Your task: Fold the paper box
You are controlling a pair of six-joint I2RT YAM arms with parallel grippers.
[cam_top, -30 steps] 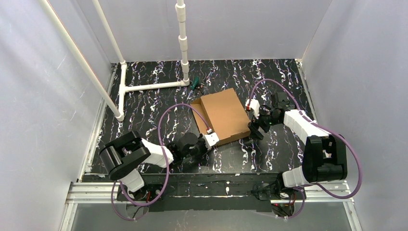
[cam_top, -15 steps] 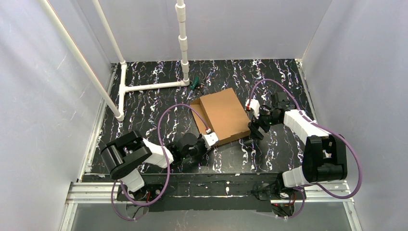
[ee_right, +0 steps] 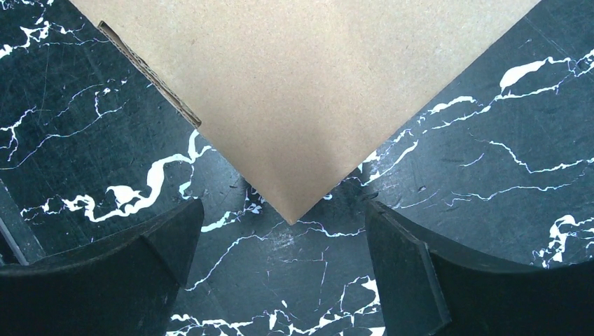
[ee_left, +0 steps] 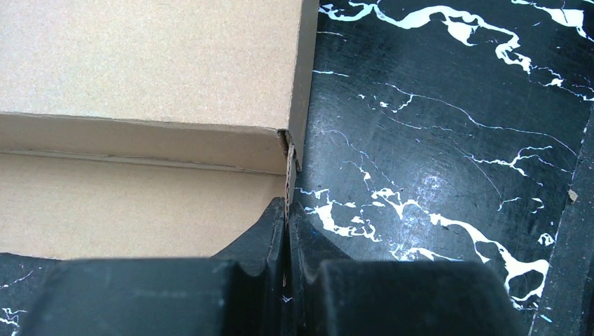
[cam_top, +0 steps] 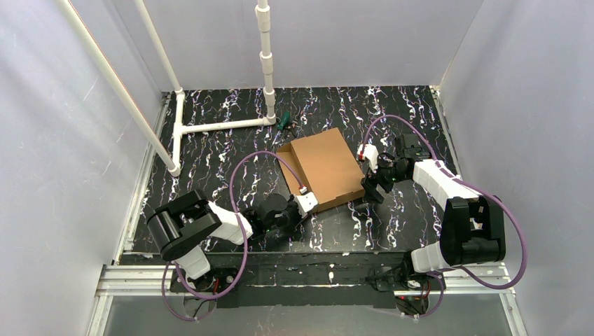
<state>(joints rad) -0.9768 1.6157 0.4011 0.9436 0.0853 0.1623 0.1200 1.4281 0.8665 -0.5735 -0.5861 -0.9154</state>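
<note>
The paper box (cam_top: 323, 168) is plain brown cardboard and lies partly open on the black marbled table. My left gripper (cam_top: 306, 204) is at its near left corner. In the left wrist view the fingers (ee_left: 270, 238) are shut on the thin corrugated edge of a box side flap (ee_left: 289, 178). My right gripper (cam_top: 372, 187) is open at the box's near right corner. In the right wrist view the box corner (ee_right: 301, 126) points between the two spread fingers (ee_right: 157, 241) without touching them.
A white pipe frame (cam_top: 210, 126) stands on the table at the back left. A small green object (cam_top: 283, 122) lies just behind the box. Grey walls close in the left, right and back sides.
</note>
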